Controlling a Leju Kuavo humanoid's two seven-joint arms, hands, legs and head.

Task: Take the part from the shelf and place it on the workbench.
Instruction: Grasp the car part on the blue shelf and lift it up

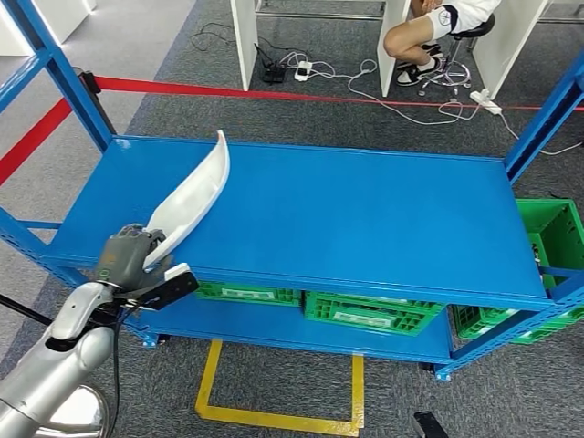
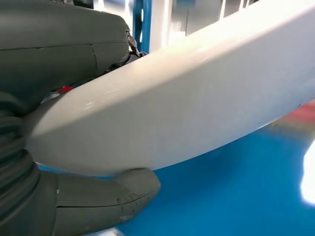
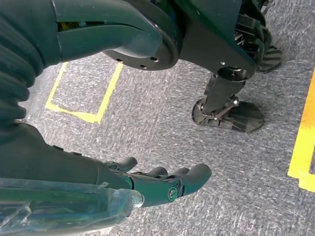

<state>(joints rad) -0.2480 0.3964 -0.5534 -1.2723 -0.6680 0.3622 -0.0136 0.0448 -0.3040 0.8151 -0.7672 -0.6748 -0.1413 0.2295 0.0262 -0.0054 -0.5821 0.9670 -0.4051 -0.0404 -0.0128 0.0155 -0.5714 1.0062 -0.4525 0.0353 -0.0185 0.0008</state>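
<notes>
Blue shelf (image 1: 344,219), seen from the head view, with the long white part (image 1: 189,203) at its left front corner. The part's far tip stands raised above the shelf top, and whether its near end rests on the surface cannot be told. Green crates (image 1: 371,312) sit on the level below. The left hand (image 1: 128,257) grips the part's near end; in the left wrist view the thumb (image 2: 108,199) lies under the white shell (image 2: 178,103) and the darker fingers (image 2: 63,44) close over it. The right hand (image 3: 163,184) hangs beside the body over the grey carpet (image 3: 167,128), holding nothing, its fingers extended and only slightly apart.

Probable hazards: the grasp sits at one end of a long, smooth, curved shell, so the free end may swing down or twist within the fingers once the part is carried clear. The raised tip could catch the shelf's blue upright (image 1: 68,87) during a turn. A slip near the edge would likely drop the part to the floor.
</notes>
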